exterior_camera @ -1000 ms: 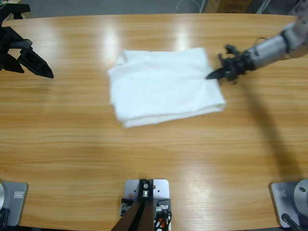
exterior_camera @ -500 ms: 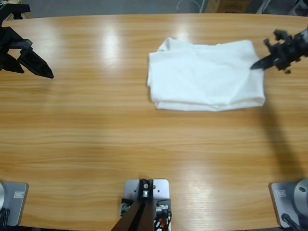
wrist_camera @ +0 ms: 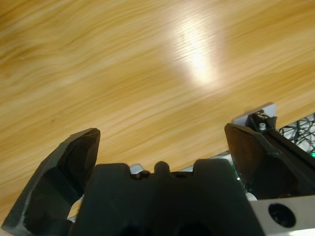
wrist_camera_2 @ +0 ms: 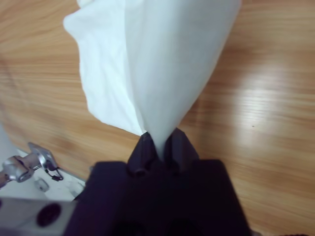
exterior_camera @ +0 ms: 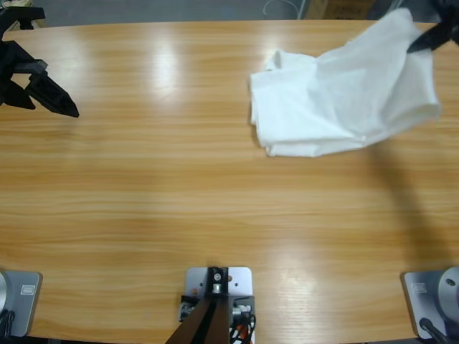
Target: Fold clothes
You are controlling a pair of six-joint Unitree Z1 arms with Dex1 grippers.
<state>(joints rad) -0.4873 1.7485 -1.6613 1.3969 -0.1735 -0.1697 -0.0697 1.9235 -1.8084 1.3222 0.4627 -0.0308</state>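
The white shirt sits in the upper right of the high view, its left part lying bunched and folded on the table while its right part is lifted off the wood toward the upper right corner. There the right gripper pinches the cloth; in the right wrist view its jaws are closed tight on a gathered fold that rises from between them. The left gripper is at the upper left edge of the high view, well apart from the shirt, jaws spread wide over bare wood with nothing between them.
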